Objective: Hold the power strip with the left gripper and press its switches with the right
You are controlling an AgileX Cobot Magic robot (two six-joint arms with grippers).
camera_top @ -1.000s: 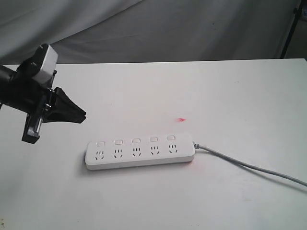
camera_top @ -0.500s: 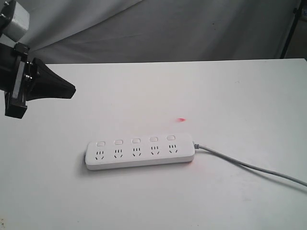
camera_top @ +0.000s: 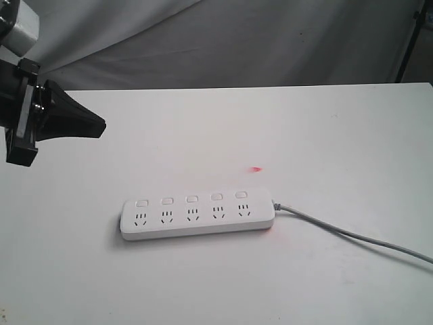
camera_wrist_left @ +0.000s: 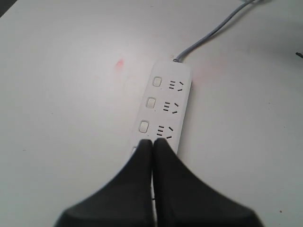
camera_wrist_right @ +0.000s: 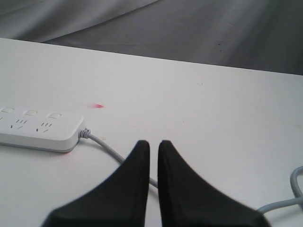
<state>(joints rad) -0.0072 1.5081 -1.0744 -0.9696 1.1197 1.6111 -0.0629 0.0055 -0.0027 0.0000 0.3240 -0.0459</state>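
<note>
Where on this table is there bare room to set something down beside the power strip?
Widest bare patch: between the power strip and the far edge of the table, right of the left gripper. Another runs from the strip to the near edge, left of the cord. Tightest: the near right corner, where the cord crosses.

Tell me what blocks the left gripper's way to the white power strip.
Nothing visible does. The shut black wedge-fingered left gripper sits up-left of the long white plastic power strip; only bare white tabletop lies between.
</note>
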